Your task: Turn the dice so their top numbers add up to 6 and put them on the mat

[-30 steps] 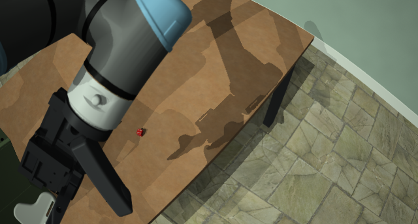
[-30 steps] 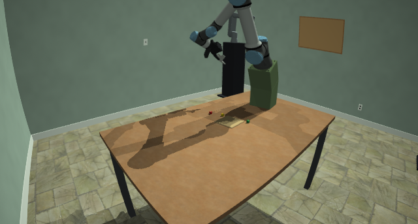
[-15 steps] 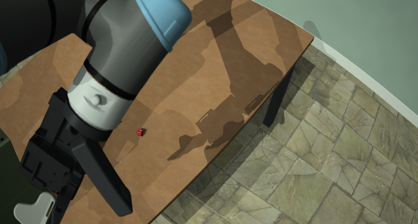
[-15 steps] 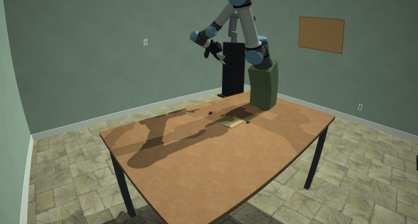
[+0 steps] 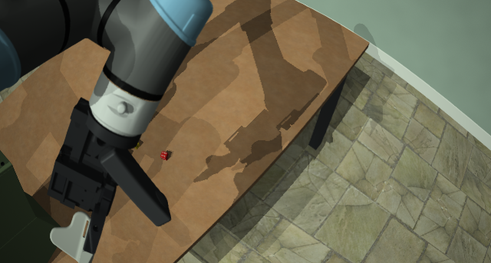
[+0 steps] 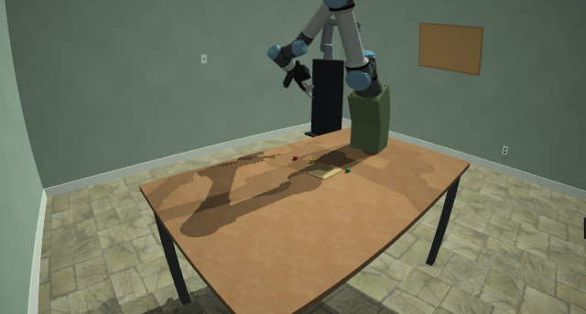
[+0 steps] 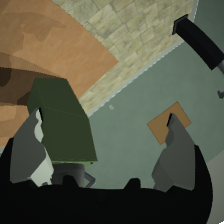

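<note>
While high above table — gripper (image 6: 308, 86) agape

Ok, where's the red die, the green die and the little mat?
red die (image 6: 295, 157): exterior view, on its small red body.
green die (image 6: 347, 169): exterior view, on its visible green body.
mat (image 6: 324, 171): exterior view, on the middle of its tan top.

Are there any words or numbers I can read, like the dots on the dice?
No words or numbers show anywhere.
Small red die: pale dots, too small to count.
Small yellow die: dots too small to read.
Small green die: dots too small to read.
Brown wall board: blank.
</note>
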Tool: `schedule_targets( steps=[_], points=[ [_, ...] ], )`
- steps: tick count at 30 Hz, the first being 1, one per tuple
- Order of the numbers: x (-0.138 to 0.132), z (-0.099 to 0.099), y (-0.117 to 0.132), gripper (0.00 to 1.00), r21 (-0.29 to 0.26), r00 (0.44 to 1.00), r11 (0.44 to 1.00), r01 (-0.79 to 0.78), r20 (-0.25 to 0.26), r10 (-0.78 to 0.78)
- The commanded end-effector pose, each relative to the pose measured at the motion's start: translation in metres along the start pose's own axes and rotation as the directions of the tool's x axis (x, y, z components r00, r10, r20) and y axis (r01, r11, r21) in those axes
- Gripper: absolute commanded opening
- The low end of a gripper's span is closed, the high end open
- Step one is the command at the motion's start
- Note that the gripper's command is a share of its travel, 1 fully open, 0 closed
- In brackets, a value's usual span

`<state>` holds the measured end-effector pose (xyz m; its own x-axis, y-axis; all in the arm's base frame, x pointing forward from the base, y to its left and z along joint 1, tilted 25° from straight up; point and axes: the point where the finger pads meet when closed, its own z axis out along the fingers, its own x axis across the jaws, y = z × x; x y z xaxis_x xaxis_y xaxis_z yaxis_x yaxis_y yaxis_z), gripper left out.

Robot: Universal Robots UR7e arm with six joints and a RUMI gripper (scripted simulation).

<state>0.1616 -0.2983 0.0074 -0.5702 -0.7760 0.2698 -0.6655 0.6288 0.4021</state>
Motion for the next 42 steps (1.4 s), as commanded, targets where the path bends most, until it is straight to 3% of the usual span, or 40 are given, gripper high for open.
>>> schedule_targets(
  steps=[1, 2, 4, 12, 16, 19, 21, 25, 30, 32, 35, 39, 42],
  points=[
    [-0.034, -0.002, -0.026, 1.0, 0.096, 0.997, 0.994, 0.051, 0.047, -0.056],
    [-0.037, -0.003, -0.028, 1.0, 0.103, 0.997, 0.993, 0.056, 0.051, -0.061],
    [-0.069, -0.009, -0.046, 1.0, 0.19, 0.988, 0.976, 0.11, 0.084, -0.128],
    [-0.123, -0.024, -0.071, 1.0, 0.334, 0.961, 0.922, 0.197, 0.119, -0.249],
    [-0.16, -0.038, -0.083, 1.0, 0.432, 0.933, 0.865, 0.254, 0.127, -0.337],
    [-0.16, -0.038, -0.083, 1.0, 0.432, 0.933, 0.865, 0.254, 0.127, -0.337],
    [-0.193, -0.052, -0.091, 1.0, 0.516, 0.901, 0.802, 0.301, 0.122, -0.416],
    [-0.214, -0.062, -0.094, 1.0, 0.566, 0.878, 0.757, 0.327, 0.114, -0.465],
    [-0.257, -0.084, -0.095, 1.0, 0.664, 0.821, 0.647, 0.376, 0.084, -0.564],
    [-0.271, -0.091, -0.094, 1.0, 0.694, 0.8, 0.606, 0.39, 0.069, -0.595],
    [-0.273, -0.092, -0.094, 1.0, 0.697, 0.798, 0.6, 0.392, 0.067, -0.599],
    [-0.309, -0.114, -0.087, 1.0, 0.768, 0.737, 0.482, 0.422, 0.02, -0.676],
    [-0.322, -0.122, -0.083, 1.0, 0.79, 0.713, 0.437, 0.429, 0.0, -0.701]
  ],
)
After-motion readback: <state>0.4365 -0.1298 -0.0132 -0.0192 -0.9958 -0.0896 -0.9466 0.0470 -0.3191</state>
